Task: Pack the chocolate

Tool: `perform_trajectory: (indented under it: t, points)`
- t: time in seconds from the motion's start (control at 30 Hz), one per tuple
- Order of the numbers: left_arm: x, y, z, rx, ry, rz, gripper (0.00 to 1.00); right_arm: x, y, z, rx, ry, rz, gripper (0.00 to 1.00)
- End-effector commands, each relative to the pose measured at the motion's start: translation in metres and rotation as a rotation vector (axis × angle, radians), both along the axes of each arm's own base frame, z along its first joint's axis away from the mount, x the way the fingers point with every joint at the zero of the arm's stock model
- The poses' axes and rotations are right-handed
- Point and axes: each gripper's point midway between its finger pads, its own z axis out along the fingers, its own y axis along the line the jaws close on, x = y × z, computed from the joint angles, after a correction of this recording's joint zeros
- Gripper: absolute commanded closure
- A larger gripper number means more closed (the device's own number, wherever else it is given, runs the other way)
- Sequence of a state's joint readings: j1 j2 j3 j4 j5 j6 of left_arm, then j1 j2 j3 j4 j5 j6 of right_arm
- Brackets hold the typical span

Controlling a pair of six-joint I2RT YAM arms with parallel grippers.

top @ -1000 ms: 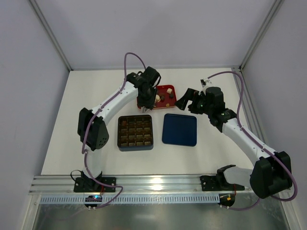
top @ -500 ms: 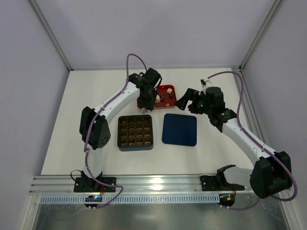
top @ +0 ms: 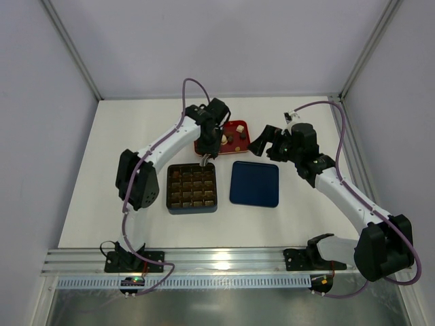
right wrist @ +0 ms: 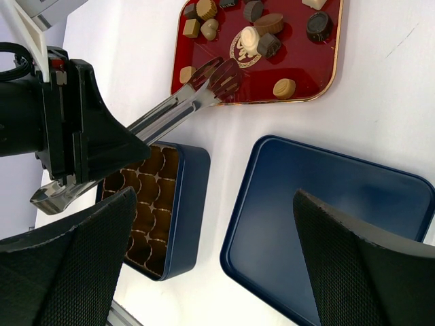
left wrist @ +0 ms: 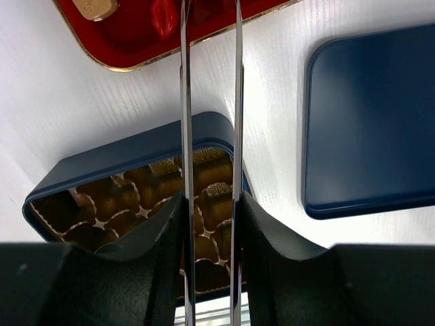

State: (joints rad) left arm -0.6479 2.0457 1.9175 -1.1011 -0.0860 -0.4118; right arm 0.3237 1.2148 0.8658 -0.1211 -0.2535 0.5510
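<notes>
The chocolate (right wrist: 262, 42), several small brown, tan and cream pieces, lies on a red tray (right wrist: 319, 75) at the back middle (top: 238, 129). My left gripper (left wrist: 209, 200) is shut on metal tongs (left wrist: 183, 102). In the right wrist view the tongs (right wrist: 170, 115) reach to the tray's near edge, and I see no piece between their tips. The dark box (top: 192, 187) with brown compartments sits below the tongs. Its compartments (left wrist: 136, 197) look empty but for one brown piece at the back left. My right gripper (right wrist: 214, 197) is open and empty above the navy lid (right wrist: 326, 217).
The navy lid (top: 255, 183) lies flat just right of the box, a narrow strip of white table between them. The red tray touches neither. The cell's walls stand at the back and both sides, and a metal rail (top: 217, 261) runs along the near edge.
My left arm's elbow and wrist have shifted a little to the right, still holding the tongs over the tray's near edge. The right arm has not moved.
</notes>
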Motion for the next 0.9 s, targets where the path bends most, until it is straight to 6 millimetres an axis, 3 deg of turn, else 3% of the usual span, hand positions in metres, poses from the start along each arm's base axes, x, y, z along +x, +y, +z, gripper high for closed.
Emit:
perform_trajectory:
  t: [0.0,0.43,0.87]
  points:
    - [0.009,-0.006,0.014,-0.013,-0.047,-0.011,0.65,0.003,0.001,0.018,0.010,-0.065,0.003,0.04]
    - [0.022,-0.005,0.038,-0.008,-0.120,-0.007,0.69,0.004,0.001,0.019,0.009,-0.067,0.002,0.04]
    - [0.020,-0.005,0.039,-0.010,-0.110,-0.017,0.64,0.006,0.002,0.018,0.007,-0.065,0.002,0.04]
